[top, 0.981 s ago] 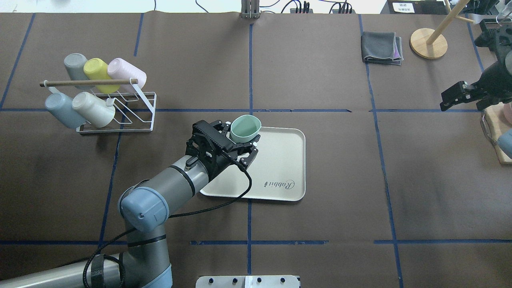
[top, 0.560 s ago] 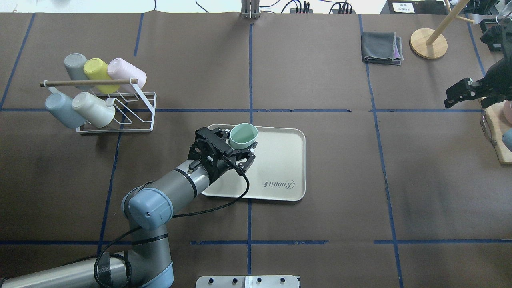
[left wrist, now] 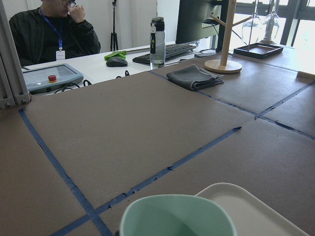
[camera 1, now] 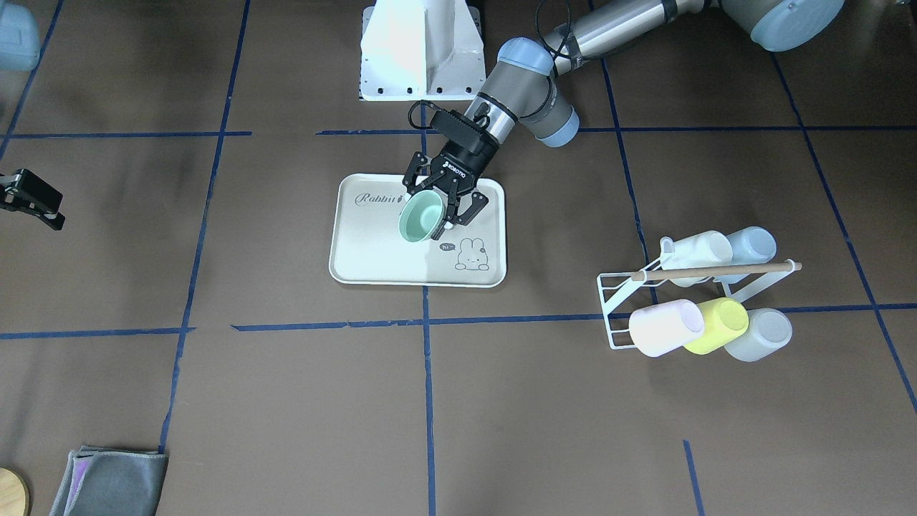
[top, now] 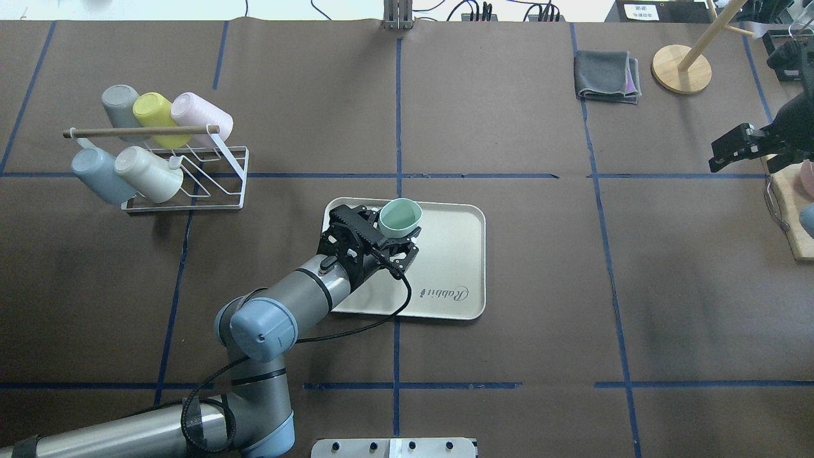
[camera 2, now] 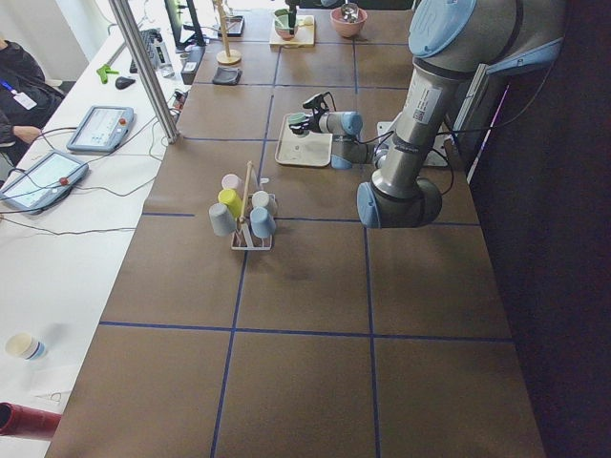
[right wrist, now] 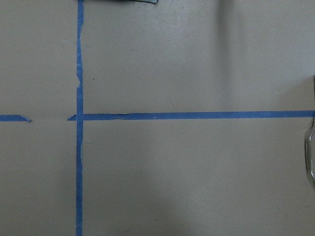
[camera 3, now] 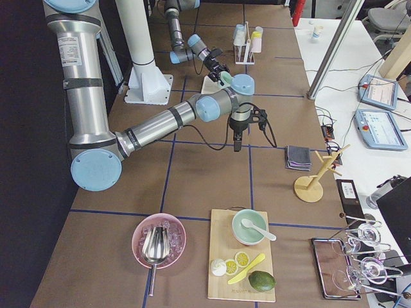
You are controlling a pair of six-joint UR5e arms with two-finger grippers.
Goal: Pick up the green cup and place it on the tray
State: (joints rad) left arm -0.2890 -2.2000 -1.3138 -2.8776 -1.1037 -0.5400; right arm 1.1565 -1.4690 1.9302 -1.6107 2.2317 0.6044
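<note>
The pale green cup is tilted, mouth up, between the fingers of my left gripper, which is shut on it. It hangs over the middle part of the cream tray; I cannot tell whether it touches the tray. The front view shows the same cup, left gripper and tray. The left wrist view shows the cup's rim and a tray corner. My right gripper hovers open and empty at the table's right edge, far from the tray.
A white wire rack with several pastel cups stands to the left of the tray. A folded grey cloth and a wooden stand sit at the far right. A wooden board lies at the right edge.
My left gripper has lowered the green cup towards the tray. My right gripper has drawn back slightly towards the right edge.
</note>
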